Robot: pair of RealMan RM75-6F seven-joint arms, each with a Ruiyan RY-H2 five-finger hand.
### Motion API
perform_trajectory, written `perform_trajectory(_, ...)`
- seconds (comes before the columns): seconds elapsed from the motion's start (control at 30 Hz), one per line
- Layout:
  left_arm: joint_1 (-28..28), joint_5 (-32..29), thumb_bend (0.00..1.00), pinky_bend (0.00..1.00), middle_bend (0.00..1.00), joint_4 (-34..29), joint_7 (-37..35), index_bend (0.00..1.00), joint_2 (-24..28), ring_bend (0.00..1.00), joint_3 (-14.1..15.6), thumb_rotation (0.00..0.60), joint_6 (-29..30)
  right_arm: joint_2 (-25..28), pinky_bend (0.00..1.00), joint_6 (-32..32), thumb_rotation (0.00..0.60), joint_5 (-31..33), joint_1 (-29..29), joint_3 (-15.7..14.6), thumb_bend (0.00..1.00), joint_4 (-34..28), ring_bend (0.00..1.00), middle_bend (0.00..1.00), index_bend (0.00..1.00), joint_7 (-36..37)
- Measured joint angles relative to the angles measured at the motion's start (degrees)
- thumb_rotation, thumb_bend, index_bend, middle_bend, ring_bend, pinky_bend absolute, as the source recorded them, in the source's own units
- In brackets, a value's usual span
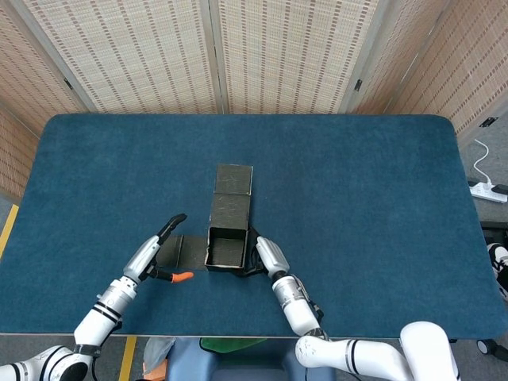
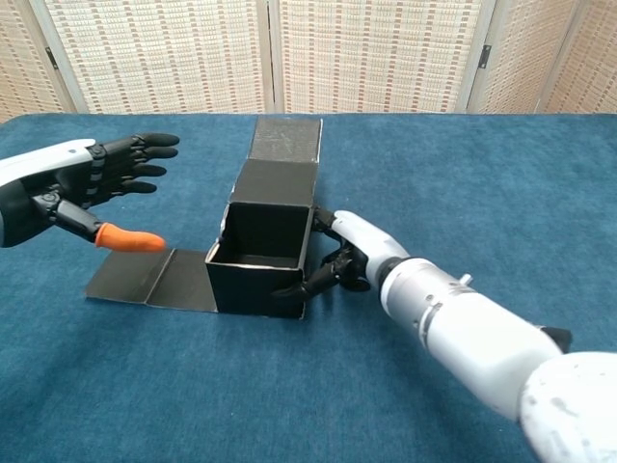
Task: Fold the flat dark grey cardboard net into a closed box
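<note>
Dark grey cardboard net (image 2: 260,253), half-erected, mid-worktop: light, stiff, creased; best taken at flap edges. Right hand (image 2: 345,262) is pressed against its right wall; left hand (image 2: 92,183) is spread, empty.

We note a table (image 1: 357,198) covered in dark blue cloth, its surface showing in both the head and chest views. Directly on it sits the dark grey cardboard net (image 1: 226,238), partly folded into an open-topped box near the middle. One flap lies flat on the cloth to the left and another extends flat toward the back.
</note>
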Motion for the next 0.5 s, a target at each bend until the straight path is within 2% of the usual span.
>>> perform_trajectory(0.03,0.20,0.19,0.18,0.11,0.00,0.09,-0.17,0.00,0.11,0.00,0.05,0.600,0.42,-1.12,1.00,0.24,0.600,-0.49,0.14,0.48,0.08,1.57,0.78,0.32,0.22,0.35)
perform_trajectory(0.07,0.38,0.36,0.18,0.18,0.00,0.15,-0.21,0.02,0.19,0.03,0.10,0.600,0.81,-1.88,1.00,0.31,0.600,-0.77,0.25,0.98,0.12,2.69,0.80,0.36,0.27,0.71)
perform_trajectory(0.13,0.85,0.86,0.17,0.36,0.09,0.26,-0.21,0.11,0.33,0.17,0.16,0.600,2.00,-3.04,1.00,0.02,0.600,-1.11,0.52,2.53,0.17,4.69,0.81,0.42,0.34,1.73)
perform_trajectory(0.2,1.35,1.44,0.18,0.65,0.30,0.37,-0.14,0.32,0.32,0.46,0.16,0.600,3.54,-3.33,1.00,-0.47,0.600,-1.26,0.67,4.00,0.20,5.35,0.81,0.45,0.38,2.80)
perform_trajectory(0.27,1.97,2.70,0.18,0.81,0.46,0.54,-0.10,0.48,0.30,0.67,0.24,0.600,5.75,-3.19,1.00,-1.29,0.600,-1.10,0.66,5.74,0.21,5.30,0.81,0.46,0.40,4.40)
perform_trajectory(0.3,2.18,3.48,0.19,0.87,0.53,0.61,-0.12,0.53,0.32,0.76,0.32,0.600,6.67,-2.97,1.00,-1.83,0.600,-0.87,0.63,6.55,0.21,5.03,0.81,0.46,0.40,5.19)
perform_trajectory(0.37,2.42,5.75,0.21,0.92,0.60,0.73,-0.56,0.58,0.54,0.84,0.78,0.600,7.93,-1.99,1.00,-3.64,0.600,-0.12,0.53,8.60,0.22,3.93,0.81,0.47,0.41,7.09)
perform_trajectory(0.5,1.50,12.39,0.24,0.96,0.60,1.40,-4.79,0.60,1.71,0.90,2.86,0.600,8.16,1.23,1.00,-7.85,0.600,2.08,0.19,12.42,0.22,0.42,0.81,0.47,0.41,10.79)
